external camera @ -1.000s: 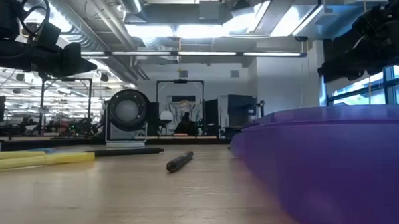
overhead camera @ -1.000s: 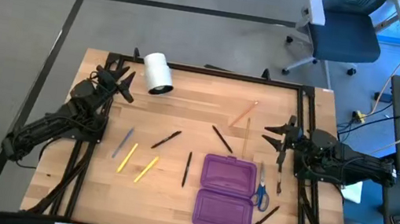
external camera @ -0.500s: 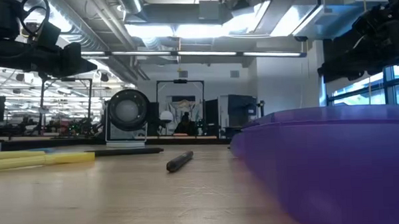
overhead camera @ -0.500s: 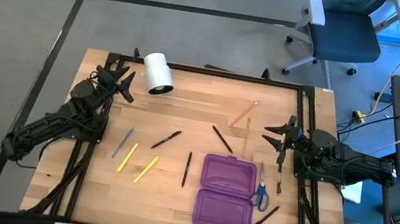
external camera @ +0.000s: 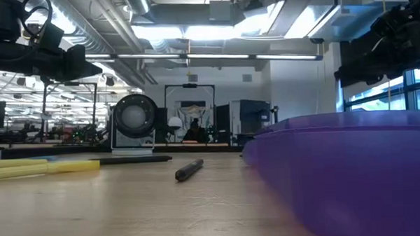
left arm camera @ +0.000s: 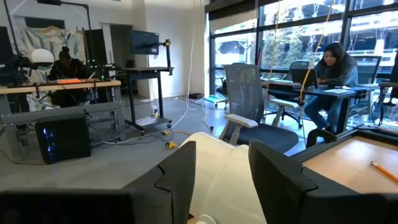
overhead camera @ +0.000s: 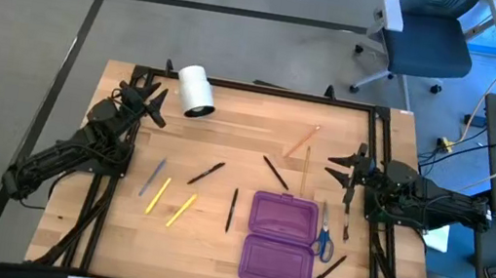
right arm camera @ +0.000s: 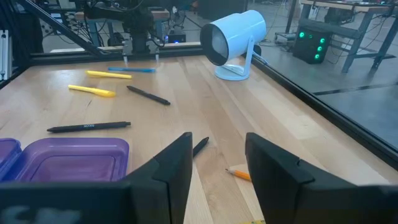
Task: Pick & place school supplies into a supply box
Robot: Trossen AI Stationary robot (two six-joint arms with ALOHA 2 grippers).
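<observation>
Wooden table [overhead camera: 215, 228] carries purple case [overhead camera: 280, 241], scissors [overhead camera: 324, 239], white lamp [overhead camera: 196, 90], perhaps 10 pens.

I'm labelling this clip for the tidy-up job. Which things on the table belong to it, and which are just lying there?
Part of the job:
- purple supply box, open
- two yellow pens
- black pens
- orange pencil
- grey-blue pen
- blue-handled scissors

Just lying there:
- white cylinder lamp, at the table's far edge

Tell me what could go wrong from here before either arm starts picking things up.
The scissors lie right beside the purple case, so the right end effector might bump the case. The two yellow pens lie close together; a grab could catch both. The black pens are thin and may slip.
</observation>
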